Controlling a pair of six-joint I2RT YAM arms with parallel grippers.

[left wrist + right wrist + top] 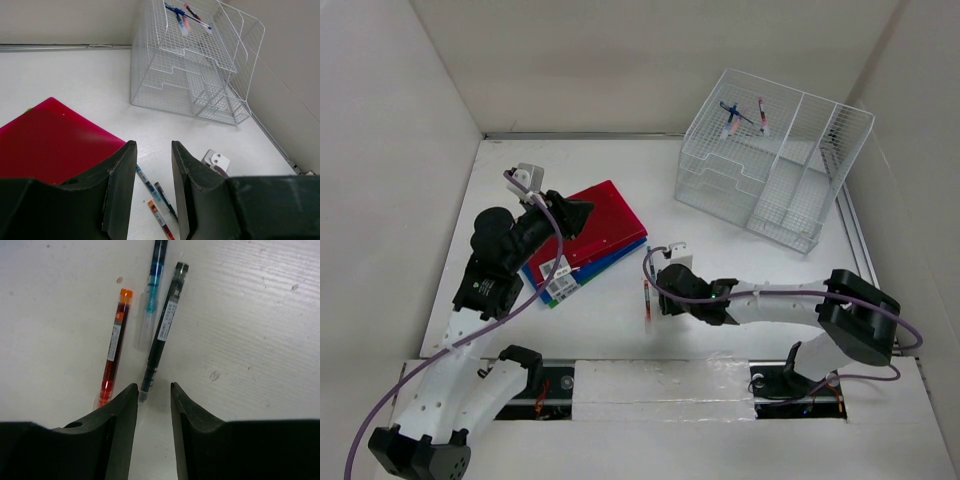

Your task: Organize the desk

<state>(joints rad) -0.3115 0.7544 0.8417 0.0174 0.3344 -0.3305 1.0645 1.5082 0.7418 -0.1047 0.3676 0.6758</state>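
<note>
The white desk [610,170] holds three pens [647,299] lying side by side near its middle. In the right wrist view they are a red pen [112,365], a blue pen [152,295] and a black pen [162,330]. My right gripper [656,297] [152,386] is open and empty, low over the desk, with the black pen's near tip just inside its left finger. My left gripper [582,215] [152,146] is open and empty, hovering above the edge of a red folder [600,222] [55,142]. The pens also show between the left gripper's jaws in the left wrist view [159,200].
The red folder tops a stack with blue and green folders [582,268] and a white label [558,278]. A white wire-mesh organizer [770,170] [195,65] stands at the back right, with pens [745,118] on its top shelf. Upright white panels bound the desk.
</note>
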